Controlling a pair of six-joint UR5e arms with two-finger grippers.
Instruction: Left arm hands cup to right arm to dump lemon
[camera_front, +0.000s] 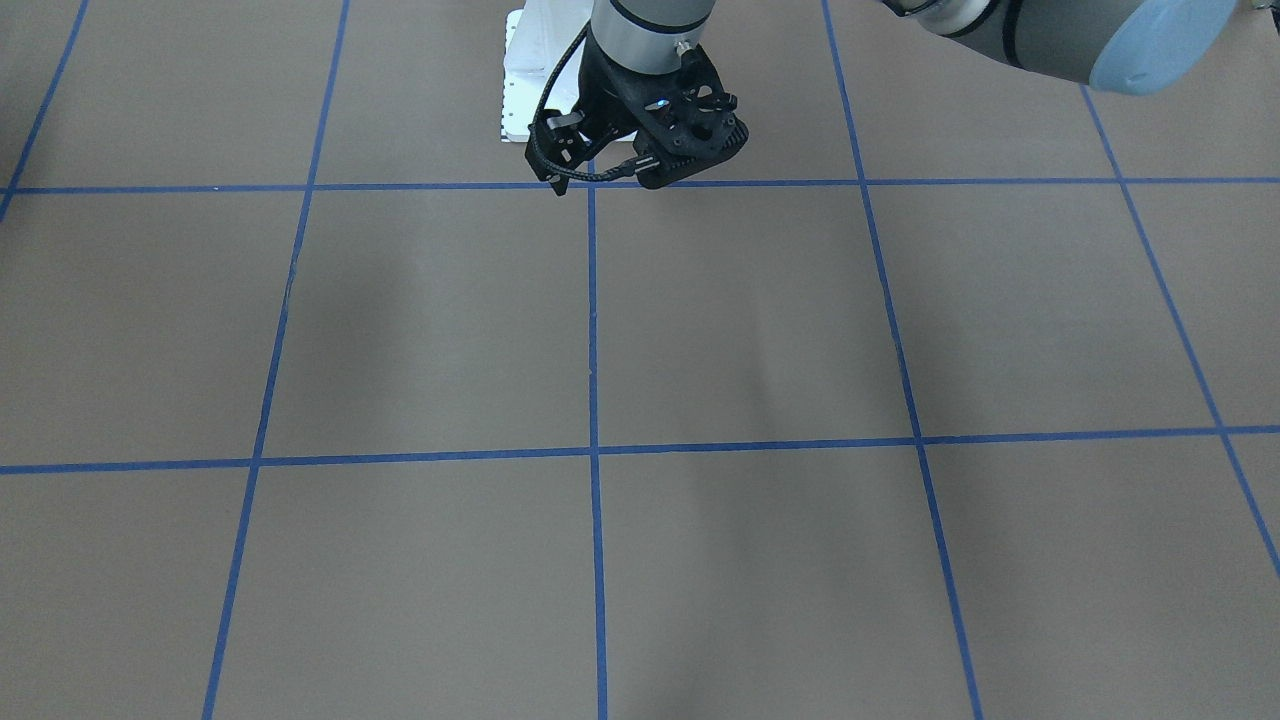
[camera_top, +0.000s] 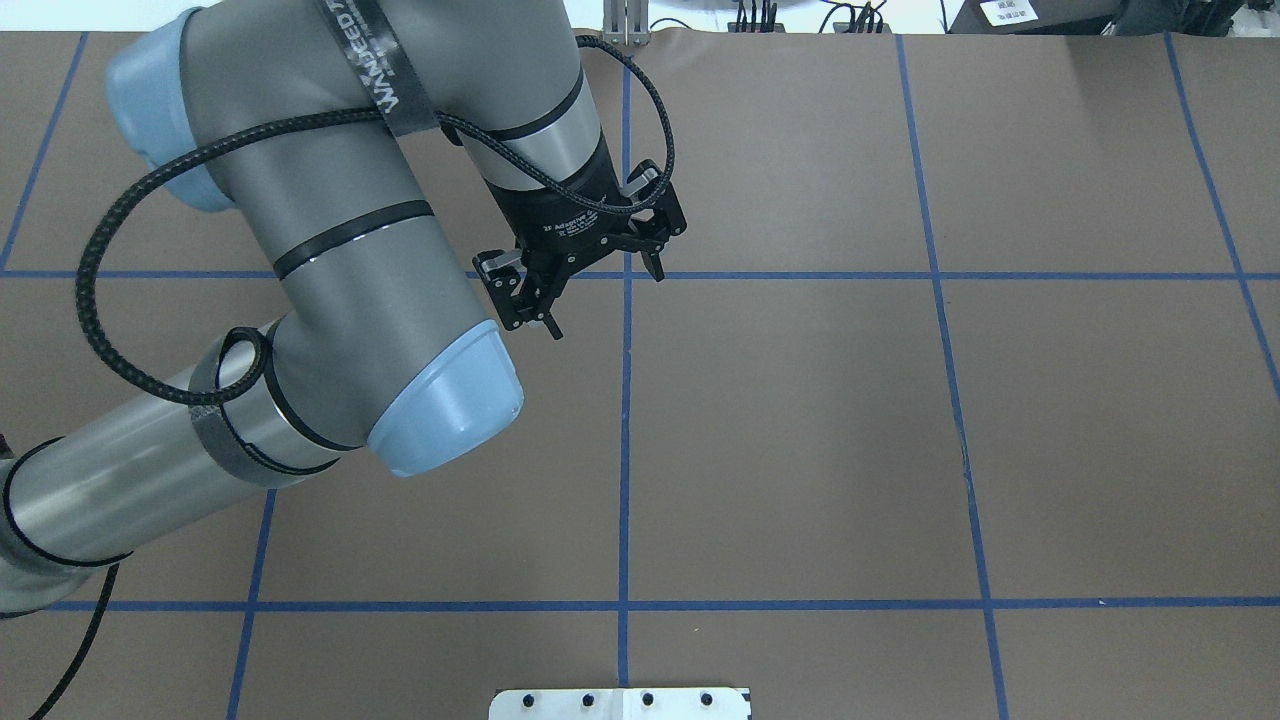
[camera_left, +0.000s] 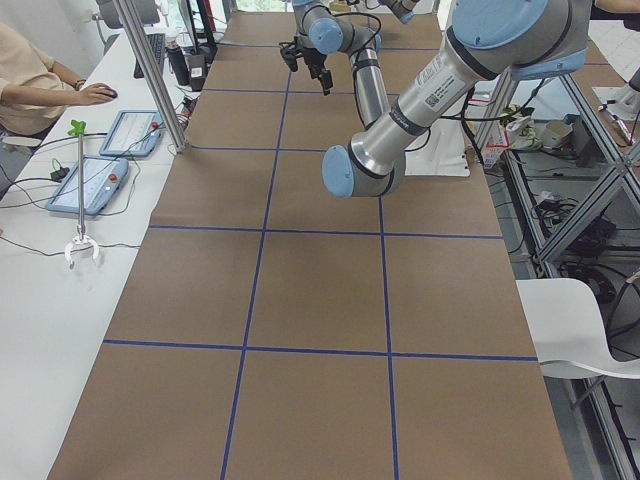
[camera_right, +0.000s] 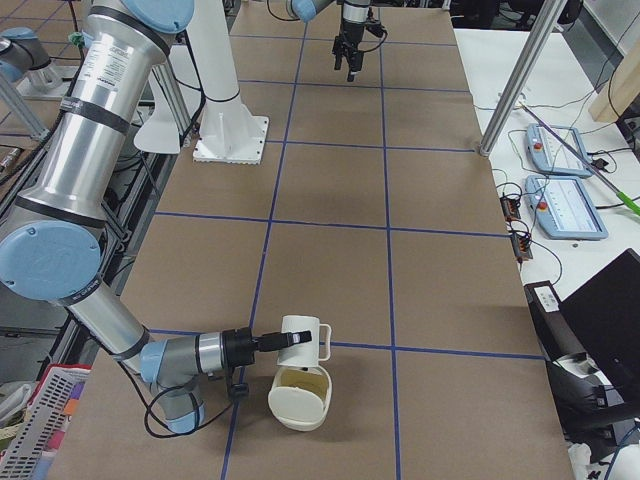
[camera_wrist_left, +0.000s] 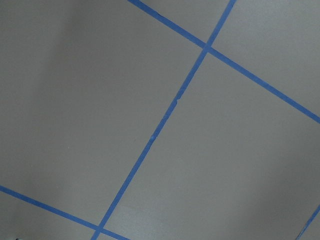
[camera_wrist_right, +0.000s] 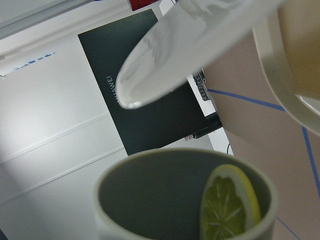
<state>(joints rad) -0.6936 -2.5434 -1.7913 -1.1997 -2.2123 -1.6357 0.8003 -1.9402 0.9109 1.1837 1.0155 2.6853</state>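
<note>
Exterior right: cup (camera_right: 308, 346) on its side at right claw (camera_right: 287, 342), handle opposite.

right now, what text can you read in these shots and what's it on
"HUAWEI": on the dark screen, right wrist view.
"2F Adaptive": on the left hand, rest hidden.
Strap on the left arm: starts "WAN", rest unclear.
Sticker on that arm, left view: too small to read.

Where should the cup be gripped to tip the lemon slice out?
Probably the cup by its wall opposite the handle, coming in sideways, where the right gripper meets it. That leaves the mouth clear for the lemon and the handle out of the way.
</note>
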